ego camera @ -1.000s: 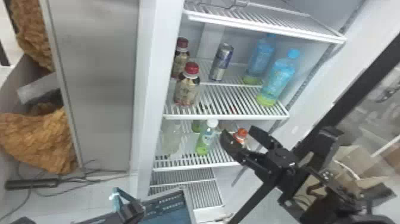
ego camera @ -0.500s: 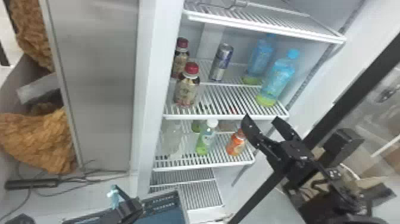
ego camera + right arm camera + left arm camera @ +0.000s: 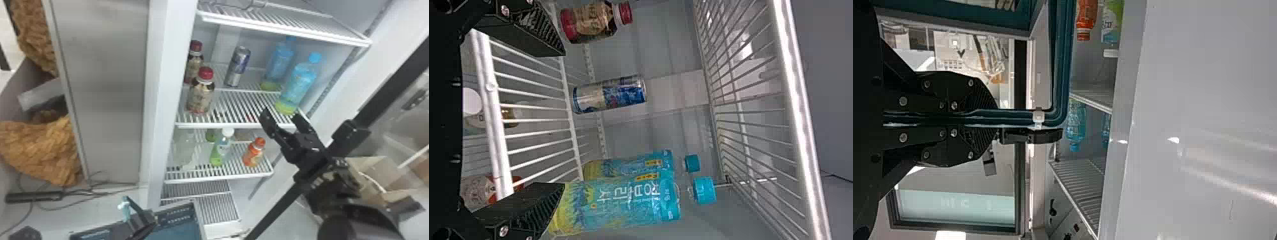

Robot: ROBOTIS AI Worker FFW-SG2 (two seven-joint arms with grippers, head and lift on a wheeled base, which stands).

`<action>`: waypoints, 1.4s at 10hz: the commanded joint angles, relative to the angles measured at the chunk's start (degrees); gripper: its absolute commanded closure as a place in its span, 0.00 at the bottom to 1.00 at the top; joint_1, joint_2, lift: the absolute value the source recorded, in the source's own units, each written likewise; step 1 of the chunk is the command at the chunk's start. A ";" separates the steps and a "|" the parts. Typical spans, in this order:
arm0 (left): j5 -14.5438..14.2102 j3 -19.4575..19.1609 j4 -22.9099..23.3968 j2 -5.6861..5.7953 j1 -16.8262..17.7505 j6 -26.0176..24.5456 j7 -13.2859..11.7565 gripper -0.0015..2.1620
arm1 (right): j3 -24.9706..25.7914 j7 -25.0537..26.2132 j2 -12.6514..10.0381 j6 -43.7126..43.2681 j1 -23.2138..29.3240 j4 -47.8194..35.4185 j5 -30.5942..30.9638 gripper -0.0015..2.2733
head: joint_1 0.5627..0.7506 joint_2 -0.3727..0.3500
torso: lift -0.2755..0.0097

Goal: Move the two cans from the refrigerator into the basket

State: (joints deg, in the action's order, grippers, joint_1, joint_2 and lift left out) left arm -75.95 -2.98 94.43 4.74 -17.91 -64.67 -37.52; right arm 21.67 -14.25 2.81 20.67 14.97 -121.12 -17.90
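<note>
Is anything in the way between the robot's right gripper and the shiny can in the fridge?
No bottle seems to stand between the right gripper and the can. The nearer blue bottle is off to the can's right, though, and the shelf's front rail looks close enough to bump.

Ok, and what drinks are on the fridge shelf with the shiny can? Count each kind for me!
Cans: 1
Bottles with red caps: 2
Blue bottles: 2
Total: 5 drinks
</note>
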 commanded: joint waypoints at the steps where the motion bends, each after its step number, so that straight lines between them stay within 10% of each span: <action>1: -0.15 0.12 0.00 0.18 0.05 0.13 -0.01 0.55 | -0.19 0.10 0.09 0.00 -3.72 3.35 1.22 0.05 | 0.70 0.03 | 0.86; 14: -0.72 0.46 0.00 0.88 1.04 0.97 0.52 0.55 | -8.30 2.03 2.90 0.00 -26.93 27.11 5.10 0.05 | 0.70 0.03 | 0.86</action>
State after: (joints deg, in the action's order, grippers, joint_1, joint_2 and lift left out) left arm -76.64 -2.52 94.42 5.62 -16.96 -63.70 -37.02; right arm 13.61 -12.19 5.60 20.67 -11.21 -94.79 -12.95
